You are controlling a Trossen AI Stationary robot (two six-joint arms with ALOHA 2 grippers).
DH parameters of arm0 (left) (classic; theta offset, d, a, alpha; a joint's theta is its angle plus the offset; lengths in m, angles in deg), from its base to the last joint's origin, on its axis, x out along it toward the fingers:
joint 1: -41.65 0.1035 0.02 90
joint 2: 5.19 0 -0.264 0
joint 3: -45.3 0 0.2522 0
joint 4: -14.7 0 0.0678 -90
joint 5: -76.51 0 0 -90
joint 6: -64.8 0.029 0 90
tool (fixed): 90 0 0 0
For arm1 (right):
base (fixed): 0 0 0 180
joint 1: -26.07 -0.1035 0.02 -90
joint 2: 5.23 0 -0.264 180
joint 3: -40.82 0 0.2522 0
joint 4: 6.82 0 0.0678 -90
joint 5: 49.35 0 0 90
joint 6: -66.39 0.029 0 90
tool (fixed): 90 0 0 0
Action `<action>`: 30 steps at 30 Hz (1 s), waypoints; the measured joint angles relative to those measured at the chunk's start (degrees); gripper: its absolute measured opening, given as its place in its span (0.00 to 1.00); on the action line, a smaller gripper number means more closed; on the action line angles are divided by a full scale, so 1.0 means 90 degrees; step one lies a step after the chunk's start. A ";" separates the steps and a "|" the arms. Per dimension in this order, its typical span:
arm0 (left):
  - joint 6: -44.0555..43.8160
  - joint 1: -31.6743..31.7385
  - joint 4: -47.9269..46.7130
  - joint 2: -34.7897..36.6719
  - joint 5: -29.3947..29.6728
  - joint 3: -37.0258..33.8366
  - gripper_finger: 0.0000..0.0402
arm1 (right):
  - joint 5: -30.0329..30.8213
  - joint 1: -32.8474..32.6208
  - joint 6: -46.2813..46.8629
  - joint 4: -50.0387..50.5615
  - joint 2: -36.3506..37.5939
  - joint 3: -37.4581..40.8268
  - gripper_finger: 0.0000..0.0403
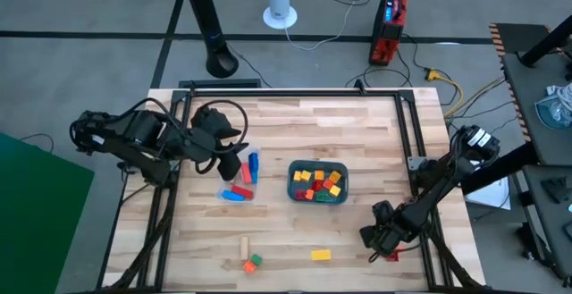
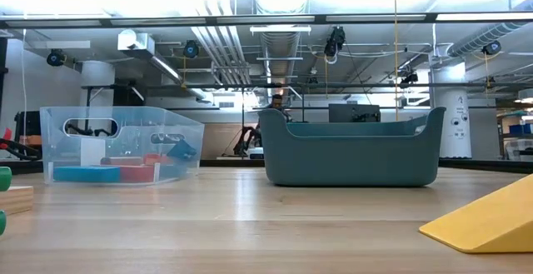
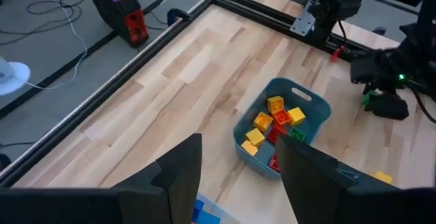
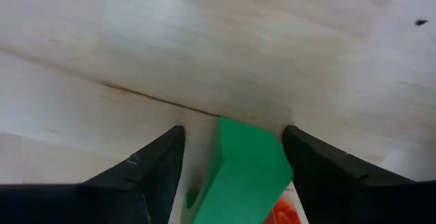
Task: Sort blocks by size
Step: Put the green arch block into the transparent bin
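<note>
Small toy blocks in two groups by size: short red and yellow cubes (image 1: 318, 182) heaped in teal rectangular plastic tray (image 1: 294, 171) near centre of wooden table (image 1: 304, 124); longer red and blue bars (image 1: 243, 180) lying in clear plastic container (image 1: 234, 197) just left of tray. Sorting judged well advanced, with strays left along front edge: tan bar (image 1: 242, 246), small orange and green pieces (image 1: 252, 262), yellow block (image 1: 321, 255).

Green block (image 4: 244, 171) between fingers of right gripper (image 1: 380, 239), low over table near front right corner; fingers spread either side of block, contact not resolved, so gripped or released cannot be told. Red-orange piece (image 4: 279, 214) showing just beside it.

Left gripper (image 3: 235, 173) raised over clear container, fingers parted, empty; judged placed there for dropping long bars.

Green block seen clearly only in right wrist view; high view shows just dark gripper there. Low view alone gives wall heights: tray (image 2: 350, 153) opaque, contents hidden; container (image 2: 117, 145) see-through, bars lying flat on its floor. Left wrist view shows cubes (image 3: 276, 118) and far-off right arm.
</note>
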 joint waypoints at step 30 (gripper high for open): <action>0.0021 0.0000 0.0170 -0.0007 0.0517 0.0010 0.43 | 0.4252 0.1932 -0.4695 -0.0999 0.0210 -0.2448 0.31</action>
